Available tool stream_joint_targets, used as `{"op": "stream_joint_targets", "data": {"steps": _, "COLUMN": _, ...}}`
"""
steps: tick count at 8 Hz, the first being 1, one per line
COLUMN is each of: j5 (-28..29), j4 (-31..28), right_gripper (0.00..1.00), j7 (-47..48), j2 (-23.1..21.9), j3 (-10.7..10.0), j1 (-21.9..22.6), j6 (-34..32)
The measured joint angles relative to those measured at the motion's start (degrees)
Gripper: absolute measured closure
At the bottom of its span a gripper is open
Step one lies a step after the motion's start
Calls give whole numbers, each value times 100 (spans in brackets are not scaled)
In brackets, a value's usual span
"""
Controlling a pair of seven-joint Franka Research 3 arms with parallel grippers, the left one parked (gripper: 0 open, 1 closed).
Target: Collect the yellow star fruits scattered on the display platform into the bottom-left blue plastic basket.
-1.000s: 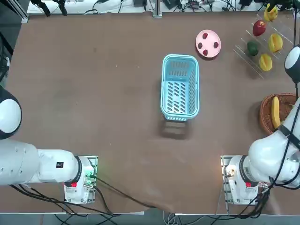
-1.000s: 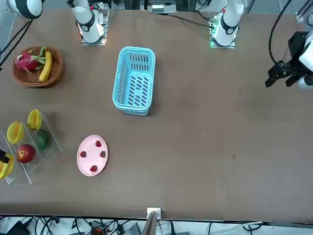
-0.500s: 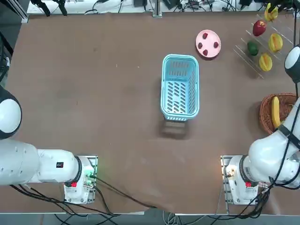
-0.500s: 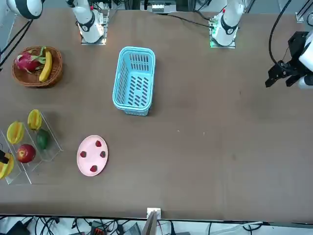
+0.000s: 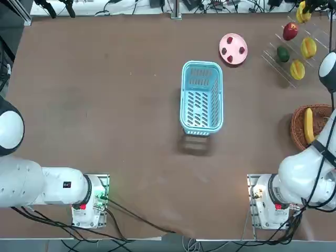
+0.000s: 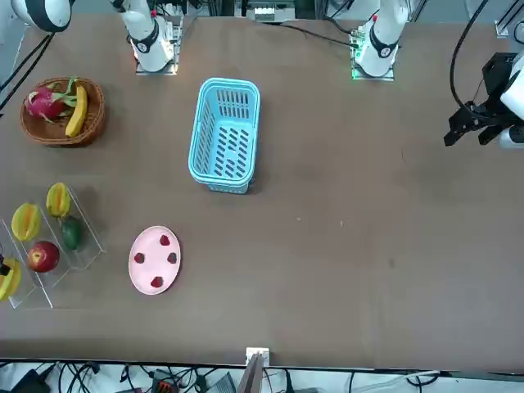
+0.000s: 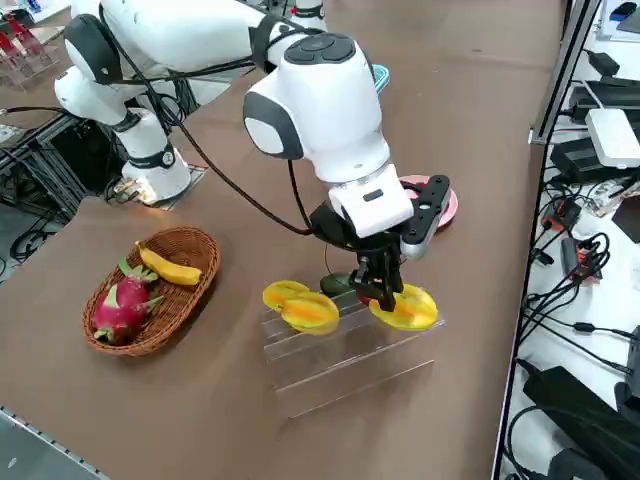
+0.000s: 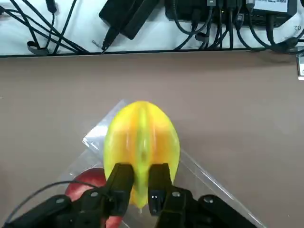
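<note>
Red apple (image 8: 88, 183) and two more star fruits (image 7: 310, 312) crowd the clear rack (image 7: 345, 365), lower centre of the side view. My claw (image 8: 140, 183), wide a second ago, now pinches the end star fruit (image 8: 141, 137).

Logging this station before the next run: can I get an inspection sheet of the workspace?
Surface: brown table, bare in the middle.
Job's things: blue plastic basket holds nothing; three star fruits on the display platform, one under the claw, two others.
Clutter: pink plate with small red pieces; wicker basket with banana and pink fruit; red fruit; green fruit.
Grippers: right claw pinches the fruit's ridge.
Cables: bundles along the table edges.
Surroundings: electronics and power bricks off the table edge.
</note>
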Motion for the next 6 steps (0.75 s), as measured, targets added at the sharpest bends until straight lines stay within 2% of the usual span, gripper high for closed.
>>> {"op": "stream_joint_targets", "data": {"steps": 1, "j5": 0, "j4": 1, "right_gripper": 78, "j7": 0, "j2": 0, "j3": 0, "j1": 0, "j6": 5}}
{"op": "stream_joint_targets", "data": {"steps": 2, "j5": 0, "j4": 19, "right_gripper": 83, "j7": 0, "j2": -2, "j3": 4, "j1": 0, "j6": 7}}
{"op": "stream_joint_targets", "data": {"steps": 6, "j5": 0, "j4": 69, "right_gripper": 84, "j7": -4, "j2": -16, "j3": 5, "j1": -2, "j6": -201}}
